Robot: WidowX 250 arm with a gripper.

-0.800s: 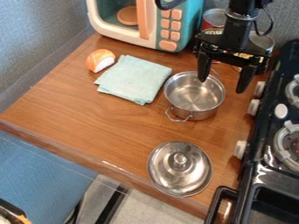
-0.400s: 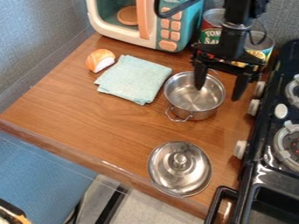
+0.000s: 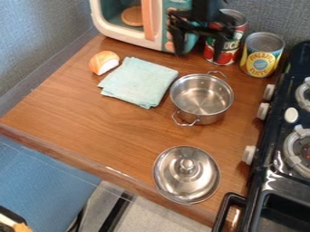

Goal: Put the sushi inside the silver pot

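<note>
The hand (image 3: 198,55) hangs open; the sushi (image 3: 104,62) (orange, pale-striped) shows 1 white side.

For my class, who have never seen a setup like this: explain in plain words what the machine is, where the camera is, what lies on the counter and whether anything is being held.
The machine is a black robot arm ending in a two-finger gripper, its hand. A fixed camera looks down at a slant on the wooden counter. There you find a toy sushi beside a folded cloth, an uncovered, empty silver pot, its lid, a toy microwave and two cans. A stove stands alongside. The fingers are apart, holding nothing.
</note>
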